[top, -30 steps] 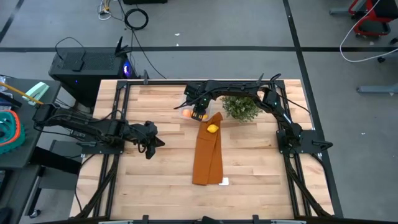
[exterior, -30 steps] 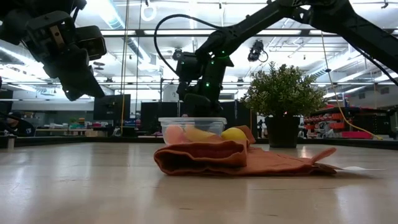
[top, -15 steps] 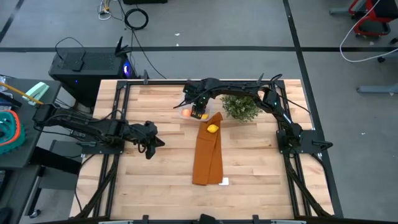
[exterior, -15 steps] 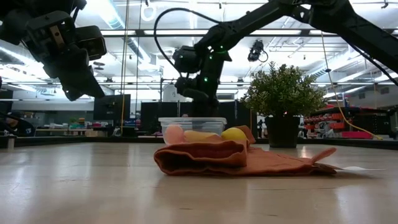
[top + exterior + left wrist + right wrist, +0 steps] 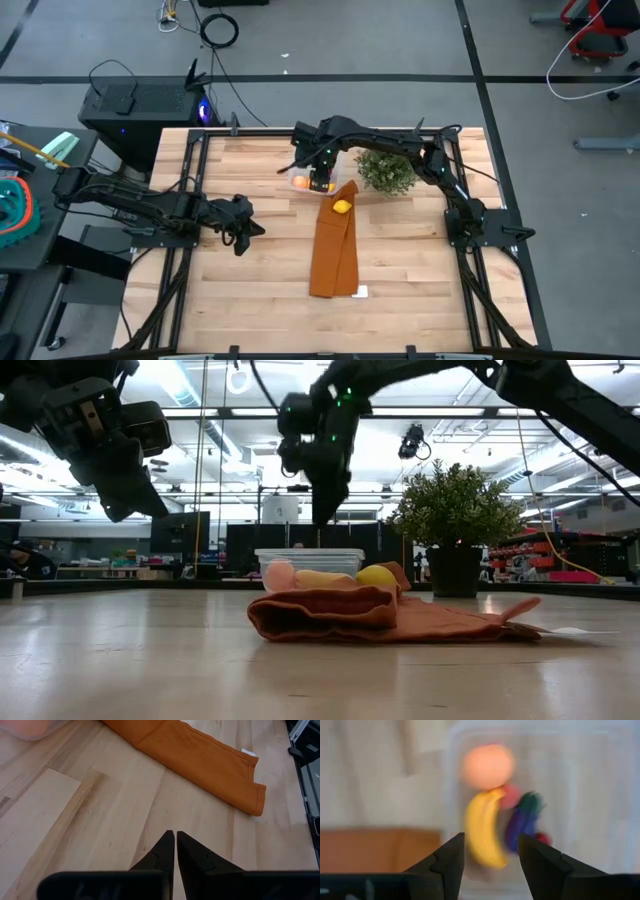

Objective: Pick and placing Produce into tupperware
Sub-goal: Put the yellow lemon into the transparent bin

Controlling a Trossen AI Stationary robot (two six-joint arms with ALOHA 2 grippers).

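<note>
1. Right gripper (image 5: 487, 857): hanging above the tupperware (image 5: 600, 750), fingers spread, empty.
2. Tupperware: holding banana (image 5: 482, 827), round orange fruit (image 5: 487, 766), apparently a blurred purple piece (image 5: 522, 820).
3. Lemon (image 5: 342, 207): lying on the cloth (image 5: 334, 250).
4. Left gripper (image 5: 175, 851): waiting aside, fingers closed.

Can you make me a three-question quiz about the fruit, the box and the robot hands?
1. Where is the lemon?
A. on the orange cloth
B. inside the tupperware
C. under the potted plant

2. What colour is the long fruit in the tupperware?
A. green
B. yellow
C. white

3. How are the right gripper fingers?
A. shut on the lemon
B. shut on nothing
C. open, holding nothing

Answers:
1 A, the high view shows the lemon lying on the cloth, outside the box.
2 B, the right wrist view shows a yellow banana in the box.
3 C, the right wrist view shows a wide gap between the fingers, above the box. The left gripper waits shut over bare table.
</note>
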